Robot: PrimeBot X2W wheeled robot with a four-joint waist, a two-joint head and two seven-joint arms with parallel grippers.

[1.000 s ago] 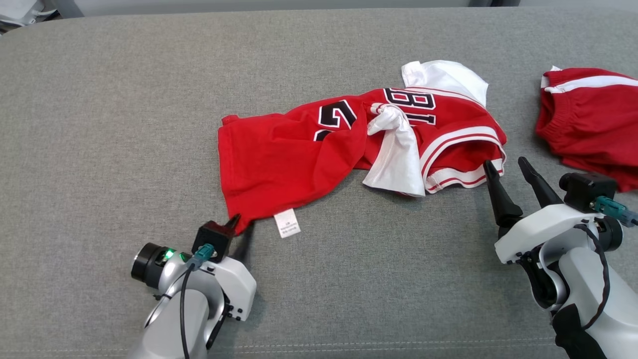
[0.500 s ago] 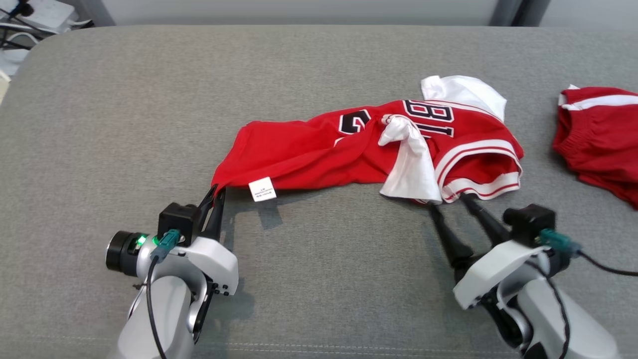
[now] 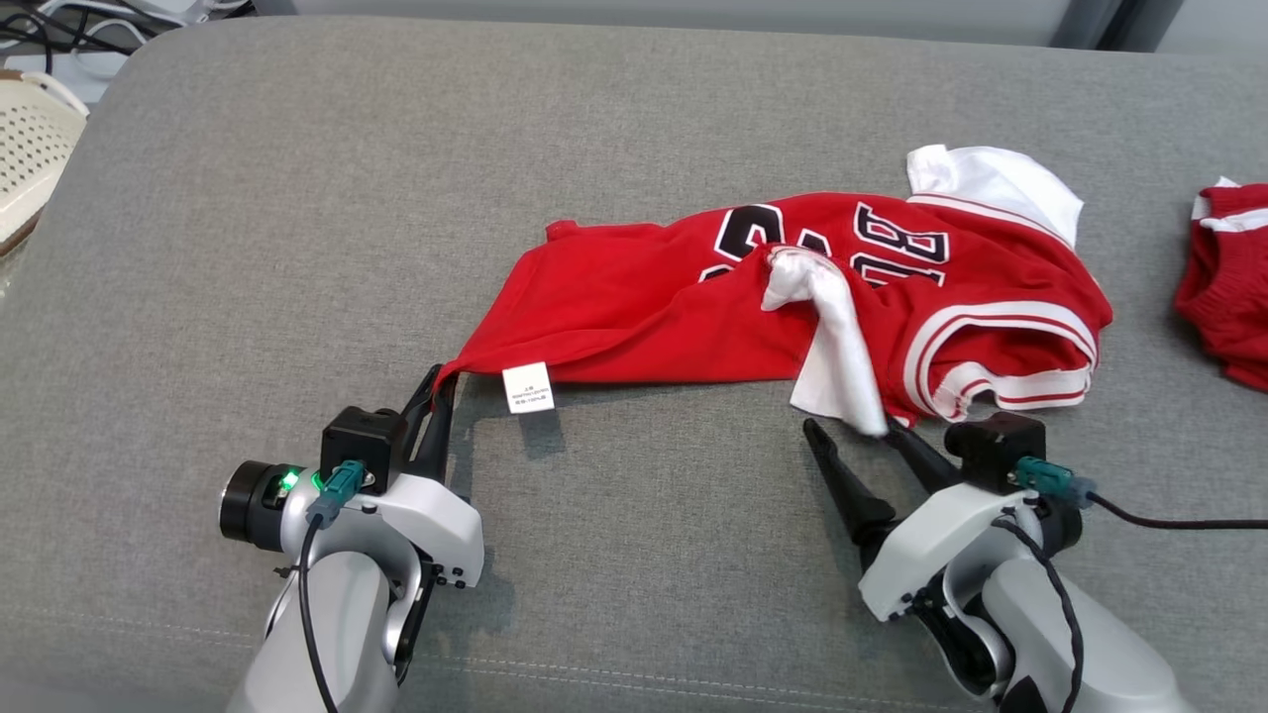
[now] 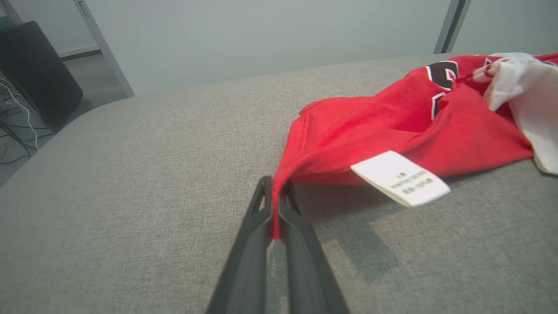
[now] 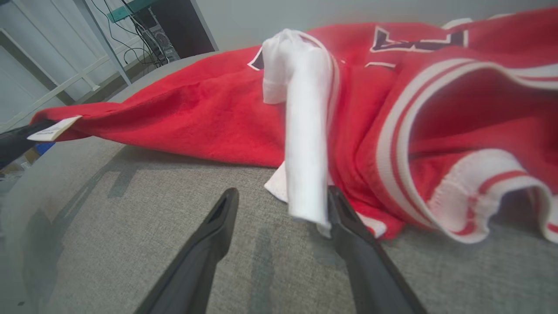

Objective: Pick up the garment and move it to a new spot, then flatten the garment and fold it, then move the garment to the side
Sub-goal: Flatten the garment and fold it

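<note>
So we're working on the pick-up part here. Our left fingers [image 4: 253, 248] are pressed together, pinching the hem corner of the red jersey [image 3: 634, 317]. That corner is riding a bit above the grey padded surface [image 3: 297, 198], and we're seeing a shadow under it. The rest of the jersey is lying crumpled ahead and to the right of those fingers, with the care label [image 4: 400, 178] dangling just beside the pinch.

Our right fingers [image 5: 209, 244] are spread wide and aren't gripping anything yet. The loose end of the white sleeve [image 5: 305, 144] is hanging between them, touching the inner side of the right-hand one. The striped armhole trim [image 5: 471, 179] is sitting just past that tip.

Here's how we're thinking of doing this well. We're guessing a grab on only that floppy sleeve end is going to leave most of the shirt dragging. So we're wanting to nudge the right fingers further forward until red fabric plus sleeve are sitting deep between them, then close. After that we're aiming to raise both sides together and level, no yanking apart. The left pinch is holding just a thin edge and looks like it could slip. There's a second red garment [image 3: 1223, 297] well off to the right of the right fingers, so we're steering clear of it.
</note>
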